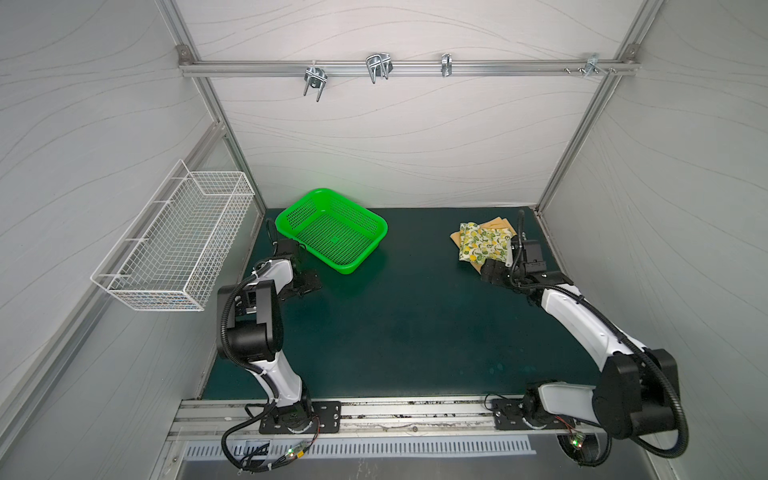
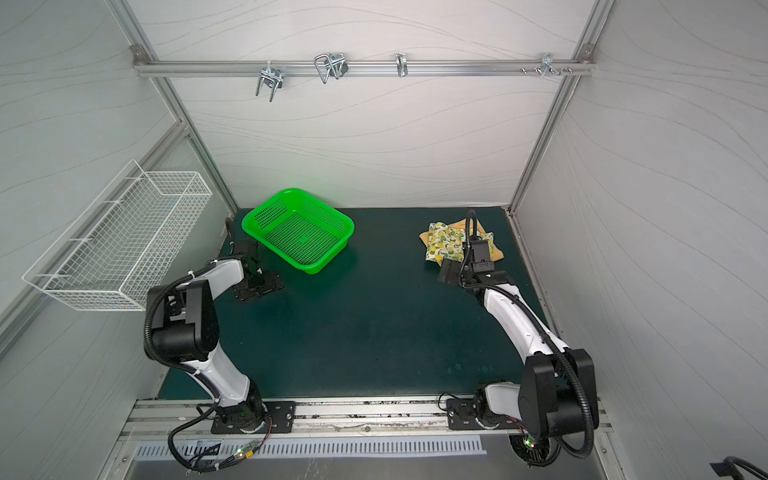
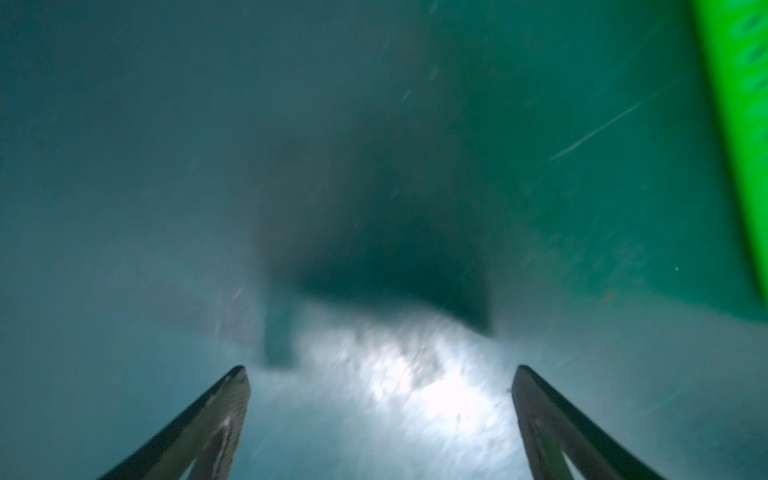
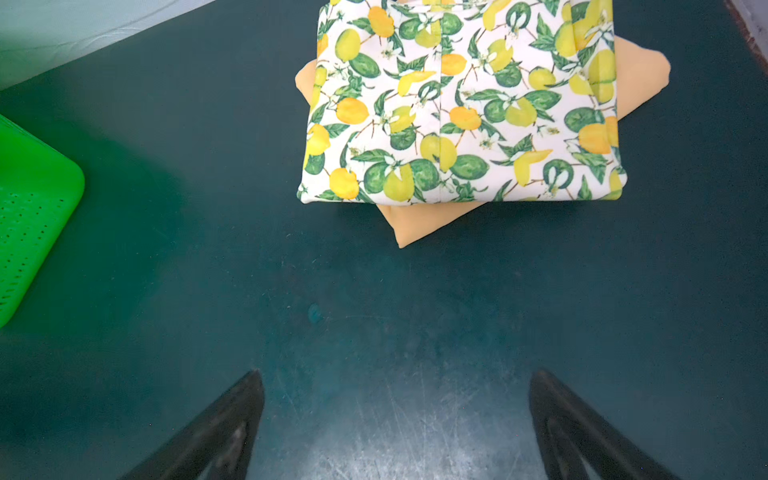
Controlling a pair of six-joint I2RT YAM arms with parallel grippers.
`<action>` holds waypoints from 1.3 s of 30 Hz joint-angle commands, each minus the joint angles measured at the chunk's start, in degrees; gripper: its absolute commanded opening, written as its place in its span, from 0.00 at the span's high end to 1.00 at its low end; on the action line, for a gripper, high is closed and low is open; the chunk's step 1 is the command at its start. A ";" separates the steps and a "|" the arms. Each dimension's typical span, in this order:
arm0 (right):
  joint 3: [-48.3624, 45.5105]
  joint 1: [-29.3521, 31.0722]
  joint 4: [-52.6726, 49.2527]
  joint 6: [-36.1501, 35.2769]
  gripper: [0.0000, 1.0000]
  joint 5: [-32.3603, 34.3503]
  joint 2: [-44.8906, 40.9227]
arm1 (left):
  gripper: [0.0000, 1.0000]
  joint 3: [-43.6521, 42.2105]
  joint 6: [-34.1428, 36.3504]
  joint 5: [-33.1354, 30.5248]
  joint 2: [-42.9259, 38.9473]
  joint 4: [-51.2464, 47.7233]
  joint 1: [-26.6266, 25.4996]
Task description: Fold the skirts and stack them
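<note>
Dark green mat (image 1: 415, 324) inside white-panelled, alu-framed booth (image 1: 374, 145); green basket (image 1: 332, 228) at 11 o'clock, folded lemon-print skirt (image 4: 461, 104) stacked on orange skirt (image 4: 419, 224) at 2 o'clock. Orange skirt mostly covered, only corners showing; left wrist view badly blurred. Left gripper (image 3: 380, 370) and right gripper (image 4: 397, 374): jaws wide apart, nothing held, right one near stack, not touching.

The printed skirt (image 4: 457, 104) lies on the plain skirt (image 4: 419, 226), both at the rear right of the table (image 1: 395, 324). The basket (image 1: 291, 216) stands at the rear left, well apart from them. The left gripper (image 1: 305, 286) sits just before the basket, and the right gripper (image 1: 493, 271) just before the stack. A wire rack (image 1: 174, 245) hangs on the left wall.
</note>
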 commanded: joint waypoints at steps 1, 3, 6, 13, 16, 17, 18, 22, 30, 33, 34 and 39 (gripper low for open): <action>-1.59 -0.03 4.37 -3.42 0.01 2.23 -1.05 | 0.01 -0.98 0.89 0.46 -0.22 7.74 0.14; -3.49 -0.01 7.57 -5.47 0.01 2.22 -1.41 | 0.01 -3.22 0.33 -0.15 -1.99 12.00 0.15; -6.59 0.02 12.52 -7.96 0.01 3.42 -1.96 | 0.01 -7.45 -0.44 -0.71 -5.10 19.35 0.15; -7.51 -0.23 15.13 -9.32 0.01 5.30 -0.04 | 0.01 -15.91 -1.81 -2.08 -8.72 34.04 0.18; -7.75 -1.14 16.51 -9.39 0.01 5.74 1.07 | 0.01 -19.24 -2.53 -3.58 -10.15 40.37 0.20; -7.86 -1.54 17.19 -9.45 0.01 5.80 1.18 | 0.01 -20.60 -2.27 -4.33 -10.82 42.91 0.13; -7.94 -1.96 17.66 -9.57 0.01 5.74 1.46 | 0.01 -21.87 -1.59 -4.75 -11.57 45.17 0.19; -9.90 -2.62 21.76 -11.76 0.01 8.38 2.28 | 0.01 -25.40 -1.06 -5.88 -13.27 51.23 0.17; -16.08 -6.50 33.53 -13.76 0.01 1.75 2.26 | 0.01 -37.15 2.25 -16.41 -18.18 69.50 -5.92; -18.03 -6.56 37.70 -14.63 0.01 1.60 3.13 | 0.01 -38.37 5.03 -17.24 -15.93 74.96 -7.78; -18.39 -6.53 38.68 -14.99 0.01 1.69 3.68 | 0.01 -38.21 6.00 -14.37 -15.56 74.61 -7.79; -19.51 -6.56 43.72 -17.69 0.01 0.35 7.56 | 0.01 -39.48 7.48 -13.04 -13.22 78.58 -9.01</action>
